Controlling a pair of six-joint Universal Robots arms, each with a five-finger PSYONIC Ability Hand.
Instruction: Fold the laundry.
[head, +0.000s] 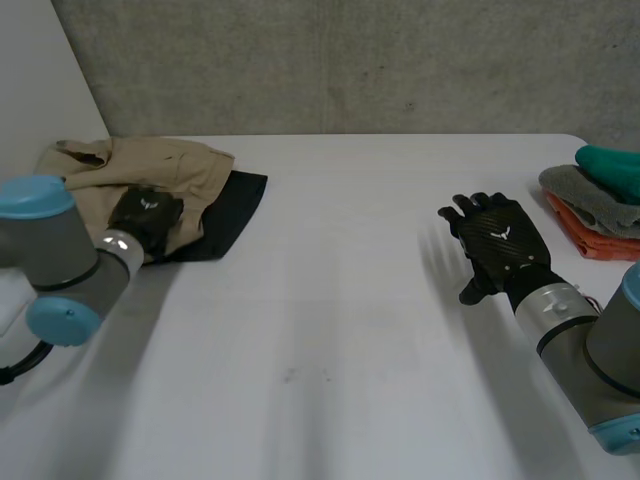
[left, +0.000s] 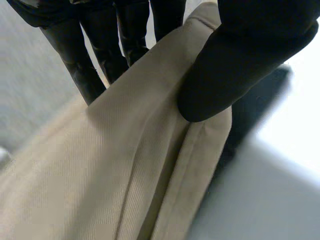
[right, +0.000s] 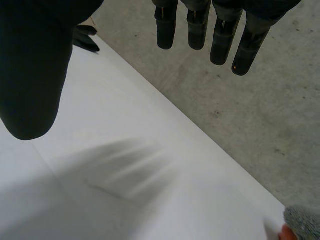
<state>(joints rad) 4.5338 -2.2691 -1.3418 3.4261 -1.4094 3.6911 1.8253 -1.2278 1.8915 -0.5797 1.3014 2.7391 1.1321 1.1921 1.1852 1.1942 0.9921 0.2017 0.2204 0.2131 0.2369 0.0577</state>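
Tan garment in loose heap at far left of surface, over black cloth — left hand pinches fold of it, thumb against fingers. Right hand spread, empty, above surface. Folded pile at right edge — likely done; these two left.

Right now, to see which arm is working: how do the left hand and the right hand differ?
The left hand pinches the tan garment against its thumb. The right hand holds nothing, its fingers straight. The left hand is on that garment, while the right hand is over bare table. Both are black.
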